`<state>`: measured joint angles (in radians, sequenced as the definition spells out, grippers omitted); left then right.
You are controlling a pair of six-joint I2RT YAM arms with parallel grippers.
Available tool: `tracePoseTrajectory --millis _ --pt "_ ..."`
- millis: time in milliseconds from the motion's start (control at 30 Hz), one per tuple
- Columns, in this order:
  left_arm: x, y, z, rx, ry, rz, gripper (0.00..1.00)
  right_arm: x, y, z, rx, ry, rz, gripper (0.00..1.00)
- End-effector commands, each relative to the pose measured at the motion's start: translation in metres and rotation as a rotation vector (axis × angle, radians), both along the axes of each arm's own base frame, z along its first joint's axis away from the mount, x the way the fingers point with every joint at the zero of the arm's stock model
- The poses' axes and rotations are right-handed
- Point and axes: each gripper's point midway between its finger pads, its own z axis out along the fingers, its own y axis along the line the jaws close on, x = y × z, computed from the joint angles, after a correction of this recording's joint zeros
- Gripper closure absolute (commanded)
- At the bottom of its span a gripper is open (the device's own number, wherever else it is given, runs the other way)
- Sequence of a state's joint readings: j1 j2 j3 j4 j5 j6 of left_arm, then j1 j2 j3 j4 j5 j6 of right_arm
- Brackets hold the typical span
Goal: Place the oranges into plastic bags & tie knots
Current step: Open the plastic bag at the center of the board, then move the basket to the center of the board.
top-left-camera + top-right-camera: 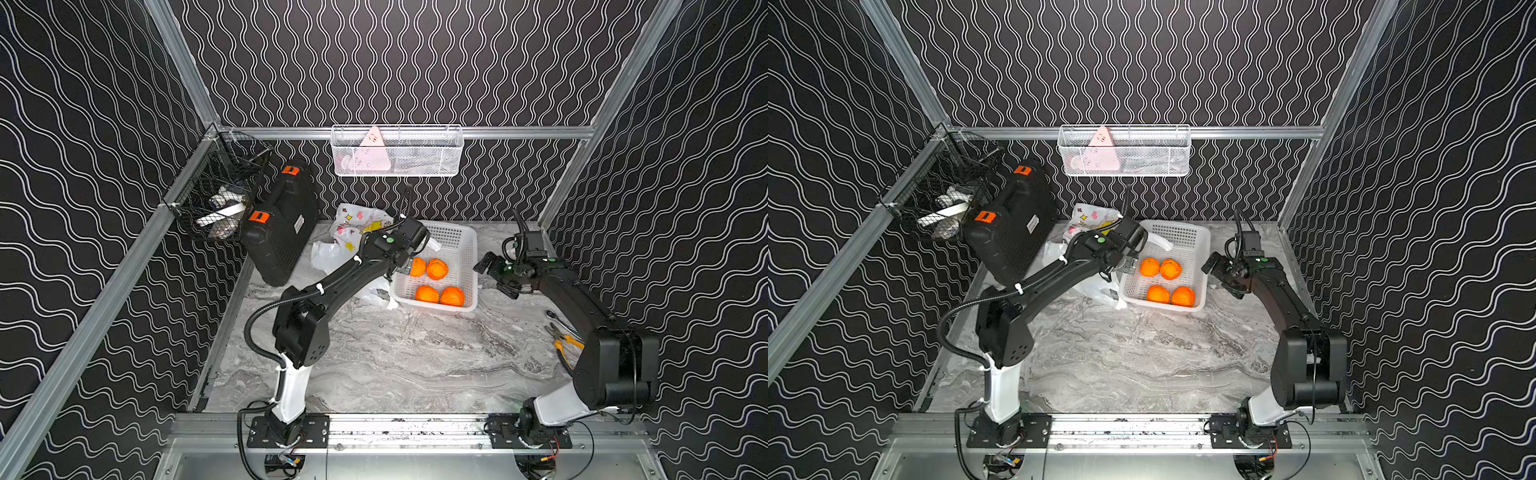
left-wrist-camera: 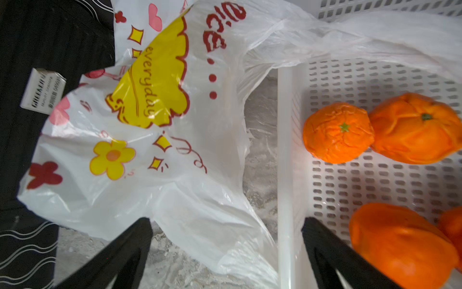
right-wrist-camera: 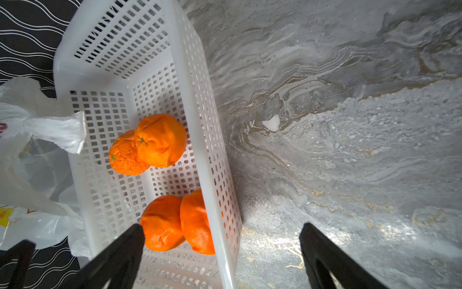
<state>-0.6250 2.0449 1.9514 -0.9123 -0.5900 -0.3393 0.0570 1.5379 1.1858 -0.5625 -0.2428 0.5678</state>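
Your left gripper (image 2: pixel 226 226) and right gripper (image 3: pixel 223 229) gape wide, holding nothing.
Left hangs over the basket (image 2: pixel 285 150) rim, next to the crumpled bag (image 2: pixel 140 175) on the surface (image 3: pixel 350 150); right hovers by the opposite wall; all four oranges (image 3: pixel 160 140) sit inside the basket.

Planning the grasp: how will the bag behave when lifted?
Likely floppy: the bag lies crumpled, one handle draped over the basket rim, so it should sag and not hold its mouth open. Probably very light: thin film, no bulge inside. Its glossy creases suggest it may slip in the open left gripper.
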Motion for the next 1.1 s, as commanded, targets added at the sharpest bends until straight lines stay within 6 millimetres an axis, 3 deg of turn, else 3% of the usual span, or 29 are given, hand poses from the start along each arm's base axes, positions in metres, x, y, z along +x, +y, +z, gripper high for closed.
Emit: tracePoseTrajectory --millis 0,400,500,700,833,933,1067 --pt "0.008 0.015 -0.006 0.156 0.012 0.011 0.01 -0.001 0.006 -0.002 0.035 0.014 0.003 0.0" --pt "0.055 0.041 -0.031 0.23 -0.008 0.044 0.06 0.002 0.016 -0.014 0.046 0.051 0.021 0.02" --pt "0.059 0.046 -0.037 0.235 -0.001 0.047 0.17 0.004 0.016 -0.016 0.039 0.055 0.02 0.06" --pt "0.053 0.051 -0.029 0.175 -0.001 0.041 0.71 0.007 0.014 -0.019 -0.003 0.066 0.015 0.16" --pt "0.038 0.051 -0.024 0.097 0.028 0.018 0.97 0.009 0.012 -0.023 -0.05 0.09 0.021 0.25" --pt "0.023 0.058 -0.02 0.03 0.062 0.017 1.0 0.014 0.007 -0.03 -0.098 0.114 0.024 0.36" --pt "0.006 0.072 -0.013 -0.081 0.111 0.037 1.0 0.023 -0.001 -0.038 -0.166 0.132 0.034 0.42"
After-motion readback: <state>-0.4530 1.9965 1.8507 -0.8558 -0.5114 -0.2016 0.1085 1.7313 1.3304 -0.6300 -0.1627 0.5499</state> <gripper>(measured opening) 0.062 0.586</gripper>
